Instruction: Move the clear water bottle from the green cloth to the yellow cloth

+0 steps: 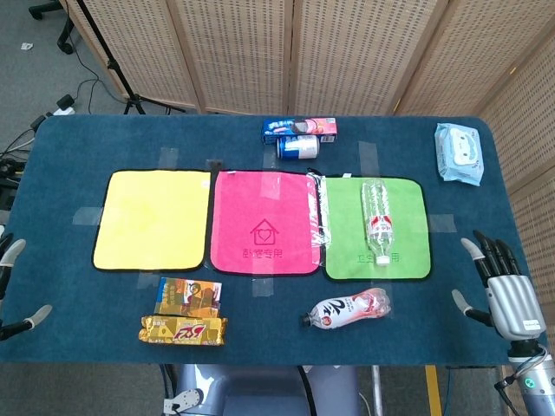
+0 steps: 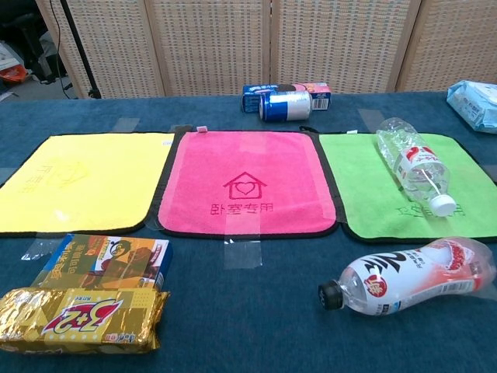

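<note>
Clear bottle: one clear water bottle (image 1: 376,218) lies on its side on the green cloth (image 1: 342,234), white cap toward the near edge.
Cloths: three in a row, the yellow cloth (image 1: 152,218) at the left, a pink cloth (image 1: 265,223) in the middle, green at the right; neighbours' edges meet.
Other bottle: one red-and-white bottle (image 1: 346,310) lies on the blue table (image 1: 69,173), just in front of the green cloth.
Snacks: two packets (image 1: 185,314) in front of the yellow cloth.
Far edge: one can (image 1: 297,146) touching one box (image 1: 298,128); one wipes pack (image 1: 458,152) at the right corner.
Right hand: right hand (image 1: 500,288) at the table's right edge, fingers apart, holding nothing.
Left hand: left hand (image 1: 17,295) only fingertips show at the left edge, spread apart.
Open room: bare blue cloth between the row and the far edge.
</note>
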